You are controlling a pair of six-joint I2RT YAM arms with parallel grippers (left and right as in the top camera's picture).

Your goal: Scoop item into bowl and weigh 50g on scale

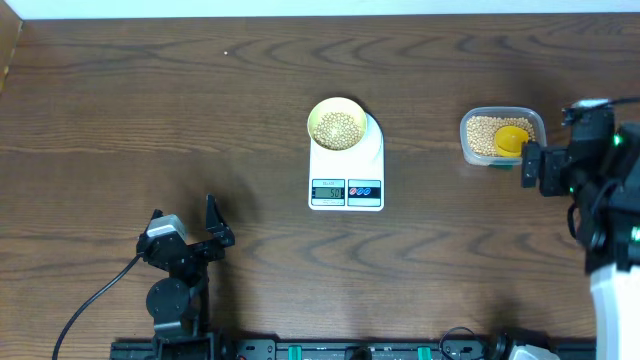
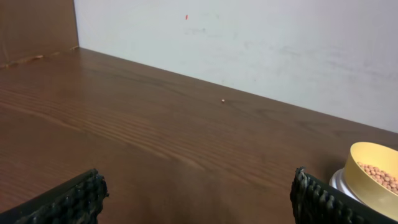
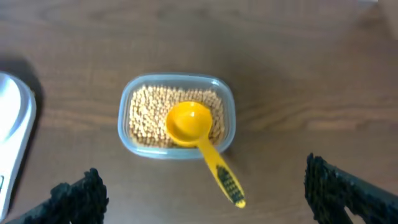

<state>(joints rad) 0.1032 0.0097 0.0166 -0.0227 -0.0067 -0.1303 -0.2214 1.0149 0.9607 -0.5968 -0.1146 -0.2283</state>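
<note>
Brown wood makes up the big table (image 1: 150, 110), and both arms wait over it. The left gripper (image 1: 183, 212) sits far off to the side, with its fingers wide apart and nothing in them. The right gripper (image 3: 208, 202) hangs over the clear tub (image 3: 124, 112), and it is spread wide and empty too. The white scale (image 1: 346, 175) is in the middle, but its number is too small to read for sure. The pale bowl (image 1: 337, 124) sits on the back corner of the scale, not in the middle, so a bump could tip it off. The yellow scoop (image 3: 202, 143) rests in the tub with its handle poking over the rim. A crooked grab could flip it and slide the light tub. The beans (image 1: 336, 127) already fill the bowl's bottom, and one scoop too many could pass the mark.
</note>
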